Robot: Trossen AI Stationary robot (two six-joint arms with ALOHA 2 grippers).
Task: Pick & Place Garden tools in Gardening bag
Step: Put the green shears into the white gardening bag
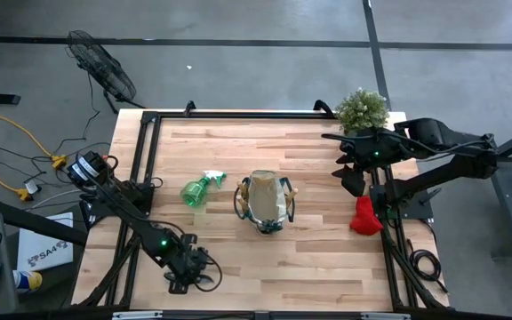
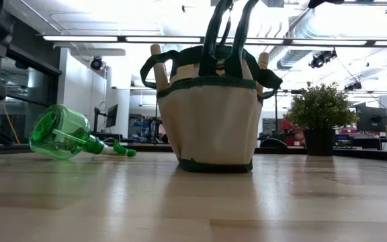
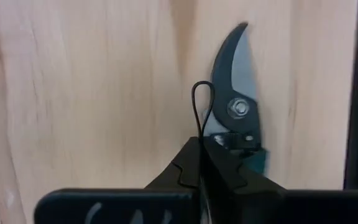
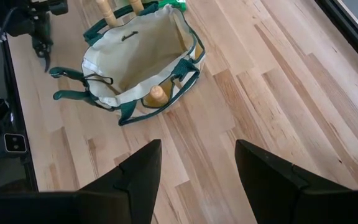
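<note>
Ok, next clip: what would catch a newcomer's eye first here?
Probably the gardening bag standing upright mid-table, wooden handles poking from its pockets, with the green spray bottle lying on its side just to its left. Next, the left end effector at the table's front-left edge, shut on the black pruners. The right end effector hovers open near the potted plant, with the red glove at the right edge.

Bag (image 1: 265, 203) stands mid-table (image 1: 327, 276), bottle (image 1: 199, 188) lying just left of it. Plant (image 1: 362, 108) sits at the far right corner, glove (image 1: 364, 216) at the right edge, pruners (image 3: 238, 109) near the front-left edge.
</note>
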